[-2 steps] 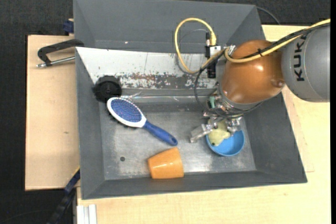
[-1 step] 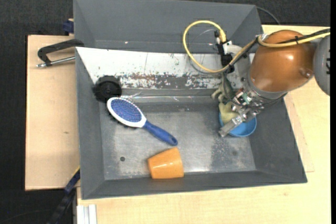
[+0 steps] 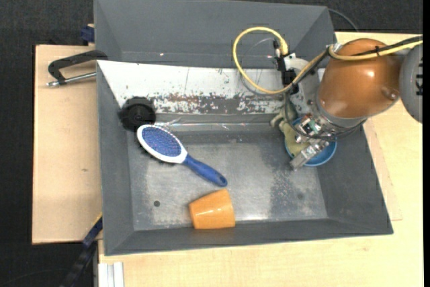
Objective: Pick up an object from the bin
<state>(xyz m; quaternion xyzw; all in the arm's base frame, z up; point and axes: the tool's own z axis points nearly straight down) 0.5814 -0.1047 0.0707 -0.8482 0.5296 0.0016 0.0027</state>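
The jaws, whose spacing cannot be told, hang over a blue disc-like object [image 3: 324, 154] at the right of the bin [image 3: 201, 30], apparently aligned for grasping.

Even overhead light; strong glare whitens the back wall of the bin [image 3: 175, 80] left of the pincer [image 3: 306, 148]; a soft highlight sits on the orange cover [image 3: 356, 87] to its right.

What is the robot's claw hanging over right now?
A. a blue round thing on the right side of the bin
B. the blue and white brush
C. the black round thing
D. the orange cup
A: the gripper is over the blue round thing at the bin's right, while the brush, cup and black round thing lie well off to the left.
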